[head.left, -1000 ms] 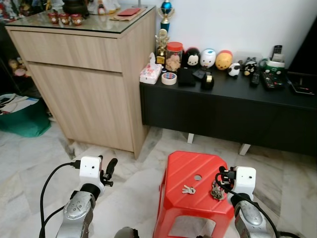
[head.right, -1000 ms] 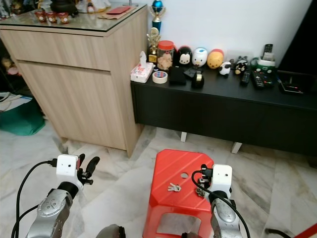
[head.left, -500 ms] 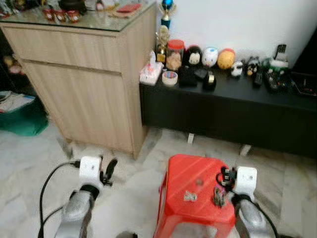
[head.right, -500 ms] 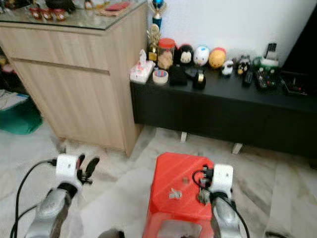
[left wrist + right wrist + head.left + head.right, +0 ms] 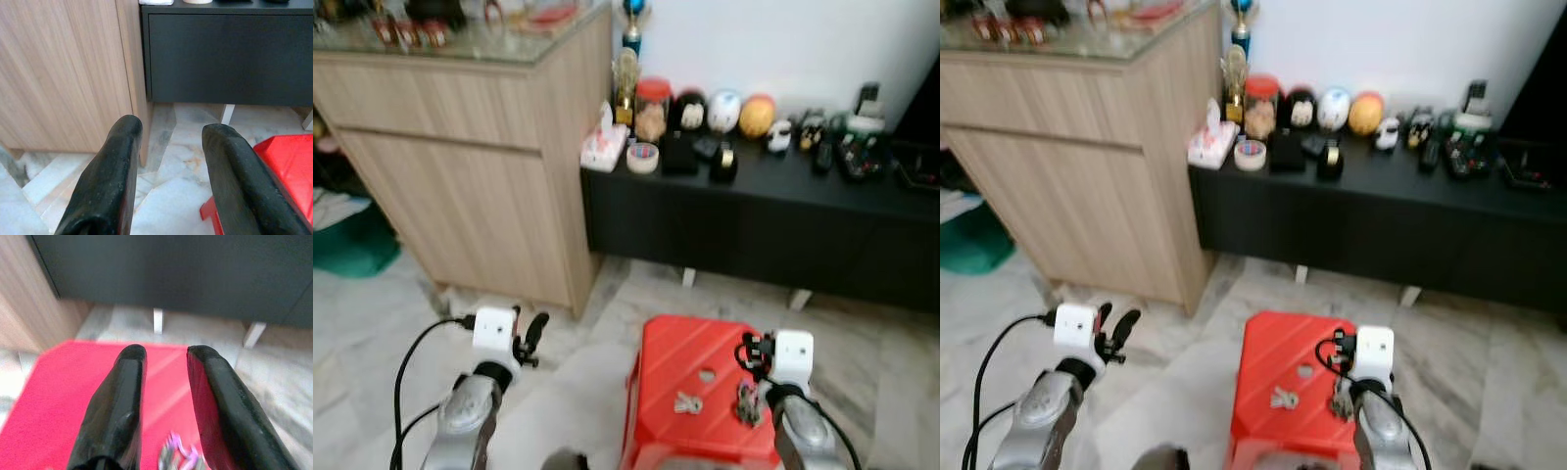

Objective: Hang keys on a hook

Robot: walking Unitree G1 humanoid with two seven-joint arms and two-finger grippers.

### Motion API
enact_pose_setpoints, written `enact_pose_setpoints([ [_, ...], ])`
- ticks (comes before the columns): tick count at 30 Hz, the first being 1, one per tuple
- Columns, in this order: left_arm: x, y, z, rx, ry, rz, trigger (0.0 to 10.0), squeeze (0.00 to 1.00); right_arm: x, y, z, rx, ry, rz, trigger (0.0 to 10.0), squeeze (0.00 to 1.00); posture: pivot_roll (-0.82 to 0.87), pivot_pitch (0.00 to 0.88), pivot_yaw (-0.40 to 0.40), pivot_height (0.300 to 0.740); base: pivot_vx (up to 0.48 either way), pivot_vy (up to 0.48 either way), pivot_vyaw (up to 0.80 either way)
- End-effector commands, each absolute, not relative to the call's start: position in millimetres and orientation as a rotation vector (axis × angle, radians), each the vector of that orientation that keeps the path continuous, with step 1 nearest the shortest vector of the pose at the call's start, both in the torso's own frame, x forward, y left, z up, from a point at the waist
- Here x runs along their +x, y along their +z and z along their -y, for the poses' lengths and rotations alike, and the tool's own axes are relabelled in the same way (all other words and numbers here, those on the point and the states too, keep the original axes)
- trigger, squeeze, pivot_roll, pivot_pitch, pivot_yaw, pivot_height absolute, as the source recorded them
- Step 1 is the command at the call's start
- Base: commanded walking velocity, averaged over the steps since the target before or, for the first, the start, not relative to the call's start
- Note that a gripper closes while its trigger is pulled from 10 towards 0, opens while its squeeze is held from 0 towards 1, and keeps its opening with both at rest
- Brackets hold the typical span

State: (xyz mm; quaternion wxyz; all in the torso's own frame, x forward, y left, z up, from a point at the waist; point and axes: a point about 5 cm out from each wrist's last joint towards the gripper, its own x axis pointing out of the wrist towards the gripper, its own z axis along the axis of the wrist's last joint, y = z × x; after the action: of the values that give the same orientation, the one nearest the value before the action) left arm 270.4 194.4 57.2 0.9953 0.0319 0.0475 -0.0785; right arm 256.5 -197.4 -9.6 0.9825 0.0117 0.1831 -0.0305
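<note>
Two key bunches are seen on the red stool (image 5: 677, 343) at lower centre: keys (image 5: 686, 402) mid-seat, a second bunch (image 5: 747, 401) beneath the spread right gripper (image 5: 164, 357). Left gripper (image 5: 168, 134) is likewise spread, lower left.

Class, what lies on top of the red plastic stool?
On the red plastic stool lies a small silver bunch of keys. The right gripper hovers over its right side, covering part of the seat.

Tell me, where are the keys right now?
The keys lie on top of the red stool on the floor, just left of the right hand, which is open above the stool.
</note>
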Motion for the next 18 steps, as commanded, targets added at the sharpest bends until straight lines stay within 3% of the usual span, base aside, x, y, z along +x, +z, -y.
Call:
enact_pose_setpoints([
  [1, 270.1, 61.3, -194.9, 0.081, -0.163, -0.088, 10.0, 0.0, 251.9, -17.5, 197.6, -0.004, -0.044, -0.437, 10.0, 0.0, 0.06, 0.0, -0.017, 0.652, 0.0, 0.0, 0.0],
  [6, 268.9, 62.1, -192.8, 0.079, -0.178, -0.09, 10.0, 0.0, 247.0, -25.1, 199.4, -0.012, -0.035, -0.497, 10.0, 0.0, 0.07, 0.0, -0.014, 0.652, 0.0, 0.0, 0.0],
  [7, 269.8, 62.0, -191.1, 0.08, -0.19, -0.092, 10.0, 0.0, 246.4, -26.9, 200.7, 0.012, -0.05, -0.511, 10.0, 1.0, 0.08, 0.0, -0.013, 0.652, 0.0, 0.0, 0.0],
  [11, 274.8, 65.8, -186.5, 0.089, -0.225, -0.089, 10.0, 0.0, 246.9, -32.1, 203.3, 0.079, -0.096, -0.571, 10.0, 1.0, 0.07, 0.0, -0.001, 0.652, 0.0, 0.0, 0.0],
  [12, 276.6, 66.6, -184.2, 0.093, -0.239, -0.088, 10.0, 0.0, 247.2, -32.9, 205.2, 0.074, -0.105, -0.587, 10.0, 0.78, 0.07, 0.0, 0.004, 0.652, 0.0, 0.0, 0.0],
  [14, 276.6, 66.6, -184.2, 0.093, -0.239, -0.088, 10.0, 0.0, 247.2, -32.9, 205.2, 0.074, -0.105, -0.587, 10.0, 0.78, 0.07, 0.0, 0.004, 0.652, 0.0, 0.0, 0.0],
  [15, 279.1, 67.0, -180.9, 0.092, -0.253, -0.088, 10.0, 0.0, 248.1, -33.3, 207.3, 0.078, -0.116, -0.599, 10.0, 0.0, 0.06, 0.0, 0.01, 0.652, 0.0, 0.0, 0.0],
  [18, 280.6, 67.2, -178.6, 0.091, -0.262, -0.089, 10.0, 0.0, 248.7, -33.3, 208.6, 0.082, -0.123, -0.605, 10.0, 0.0, 0.06, 0.0, 0.01, 0.652, 0.0, 0.0, 0.0],
])
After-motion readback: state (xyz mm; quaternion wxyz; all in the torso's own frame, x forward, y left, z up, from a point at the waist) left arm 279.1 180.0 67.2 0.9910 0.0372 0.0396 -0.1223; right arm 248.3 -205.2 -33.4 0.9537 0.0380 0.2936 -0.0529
